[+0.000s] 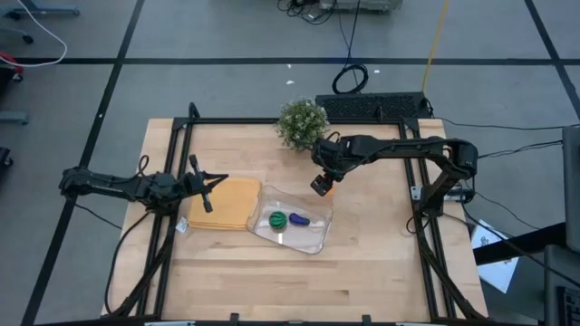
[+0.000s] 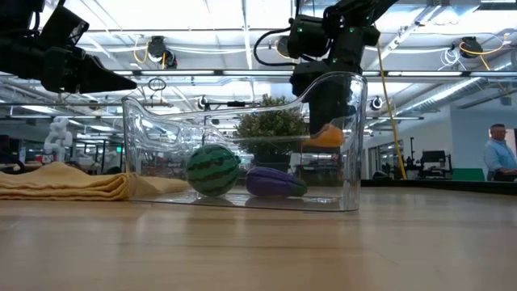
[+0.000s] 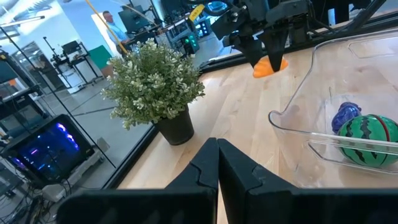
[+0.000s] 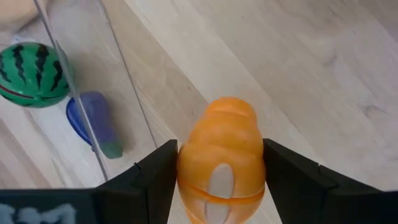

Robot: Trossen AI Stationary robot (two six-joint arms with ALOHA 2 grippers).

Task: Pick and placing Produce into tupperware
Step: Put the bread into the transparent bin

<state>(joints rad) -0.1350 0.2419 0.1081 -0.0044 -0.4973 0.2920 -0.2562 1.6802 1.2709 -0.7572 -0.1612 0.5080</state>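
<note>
With orange piece (image 4: 219,162) clamped in right gripper (image 4: 219,171), just outside tupperware (image 1: 319,237):
Clip the rim and you'll drop it; left gripper (image 3: 217,163) closed, empty.

Bushy potted plant (image 1: 302,122) at table's far edge, folded yellow mat (image 1: 227,203)

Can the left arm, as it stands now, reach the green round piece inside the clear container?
Probably yes: the left tool hangs shut over the yellow mat, the green piece lies in the open-topped container beside it, nothing between.
</note>
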